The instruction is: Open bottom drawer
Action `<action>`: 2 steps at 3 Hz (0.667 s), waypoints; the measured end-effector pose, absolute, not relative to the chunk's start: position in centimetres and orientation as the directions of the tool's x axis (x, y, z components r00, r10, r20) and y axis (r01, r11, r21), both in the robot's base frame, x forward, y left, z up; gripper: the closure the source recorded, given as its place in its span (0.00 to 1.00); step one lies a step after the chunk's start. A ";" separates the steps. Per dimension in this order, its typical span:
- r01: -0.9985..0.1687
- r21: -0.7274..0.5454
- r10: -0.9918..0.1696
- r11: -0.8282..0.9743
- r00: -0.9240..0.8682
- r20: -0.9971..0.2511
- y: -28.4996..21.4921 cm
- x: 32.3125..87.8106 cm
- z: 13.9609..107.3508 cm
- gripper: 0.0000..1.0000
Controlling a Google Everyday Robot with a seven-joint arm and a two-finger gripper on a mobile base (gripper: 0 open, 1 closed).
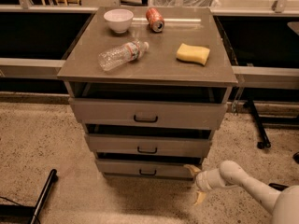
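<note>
Cabinet (pixel 148 74) stands on a speckled floor, three drawers stacked.

- The bottom drawer (pixel 140 168) is lowest, its front seen foreshortened. Its small black bar handle (pixel 147 172) is untouched. A dark gap shows above the front; whether it is pulled out at all, I cannot tell.
- Gripper (pixel 195 184) is low at the drawer's right end, on a white arm entering from the lower right corner, where it is cut off by the frame.
- Two tan fingertips (pixel 192 169) are spread apart, with nothing between them. The upper one sits at the drawer's right corner; contact cannot be made out.
- On the top: white bowl (pixel 118 20), red can (pixel 154 19) on its side, clear bottle (pixel 122 55) lying down, yellow sponge (pixel 193 53).
</note>
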State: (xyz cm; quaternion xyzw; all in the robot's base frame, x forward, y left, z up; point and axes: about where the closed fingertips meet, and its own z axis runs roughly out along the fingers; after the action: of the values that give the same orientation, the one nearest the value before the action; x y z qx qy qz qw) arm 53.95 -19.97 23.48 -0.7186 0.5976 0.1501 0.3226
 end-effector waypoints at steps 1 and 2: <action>-0.950 -0.271 -0.847 -0.157 0.271 -0.458 -19.2 54.2 21.6 0.00; -0.953 -0.260 -0.872 -0.155 0.255 -0.417 -18.5 54.7 18.9 0.00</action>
State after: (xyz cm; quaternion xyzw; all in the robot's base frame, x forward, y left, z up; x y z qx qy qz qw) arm 54.73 -18.50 18.90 -0.7551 0.6043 0.0845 0.2398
